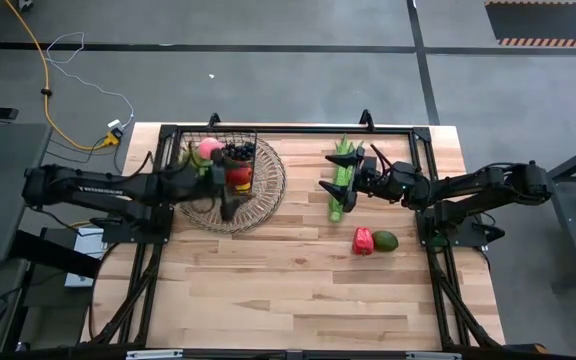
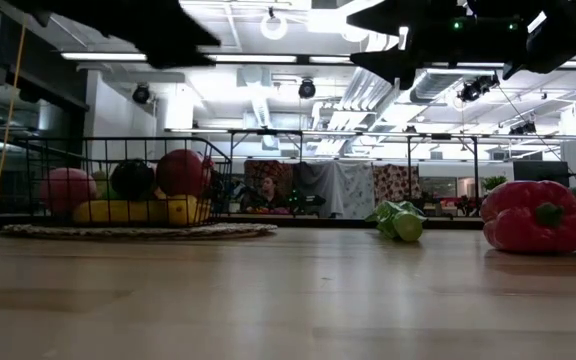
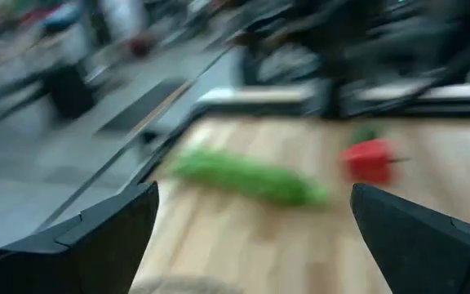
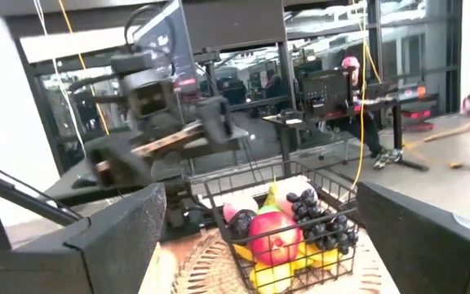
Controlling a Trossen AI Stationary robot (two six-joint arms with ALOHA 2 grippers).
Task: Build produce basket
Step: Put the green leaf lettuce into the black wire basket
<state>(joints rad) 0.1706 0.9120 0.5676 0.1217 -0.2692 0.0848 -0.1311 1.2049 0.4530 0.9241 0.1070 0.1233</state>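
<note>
Your left tool (image 1: 230, 205) hangs wide apart over the basket (image 1: 253, 150), empty; your right tool (image 1: 353, 180) gapes empty above the green stalk (image 1: 340, 185).

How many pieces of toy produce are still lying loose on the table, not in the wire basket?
3: a long green stalk under the right arm's end effector, and a red pepper beside a green avocado nearer the front edge. Others may hide under the arms.

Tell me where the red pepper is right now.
In the high view the red pepper lies on the bare table right of centre, touching or nearly touching the avocado on its right, just below the long green stalk and the right gripper.
</note>
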